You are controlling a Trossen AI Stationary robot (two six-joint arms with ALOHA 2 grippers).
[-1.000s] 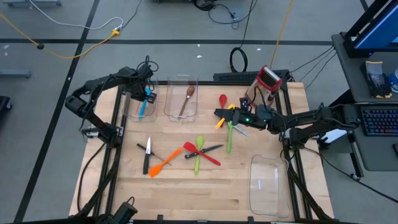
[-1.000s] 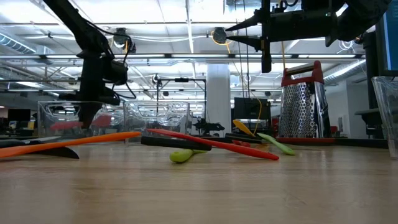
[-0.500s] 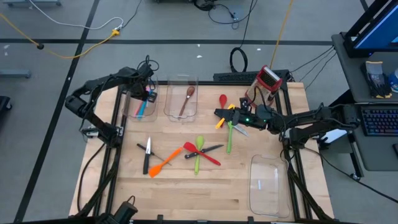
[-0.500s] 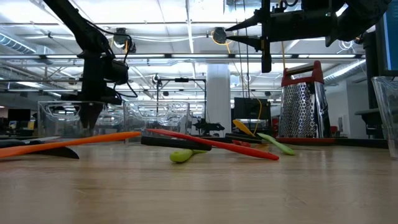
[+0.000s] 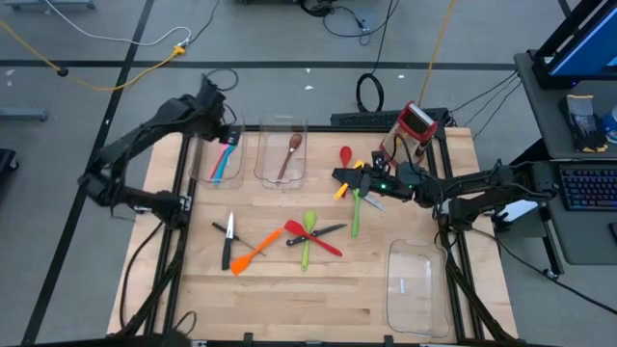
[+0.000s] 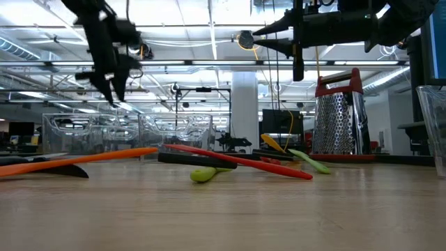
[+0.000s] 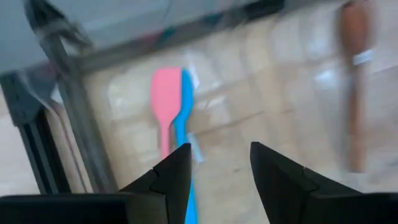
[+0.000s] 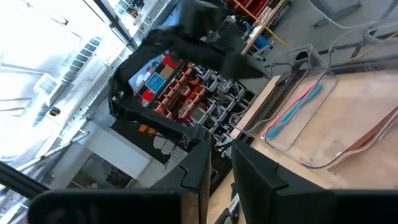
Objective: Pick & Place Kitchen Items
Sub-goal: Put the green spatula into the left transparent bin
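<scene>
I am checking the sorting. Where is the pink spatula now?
In the high view, the pink spatula lies in the far-left clear bin, touching the blue utensil, left of the bin with the wooden spoon.

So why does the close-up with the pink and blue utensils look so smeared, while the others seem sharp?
Left wrist view: motion blur smears the pink spatula, blue utensil and wooden spoon. High view: crisp and evenly lit. Low view: the tabletop nearest the camera is soft, with bright ceiling lights behind. Right wrist view: windows are washed out.
</scene>
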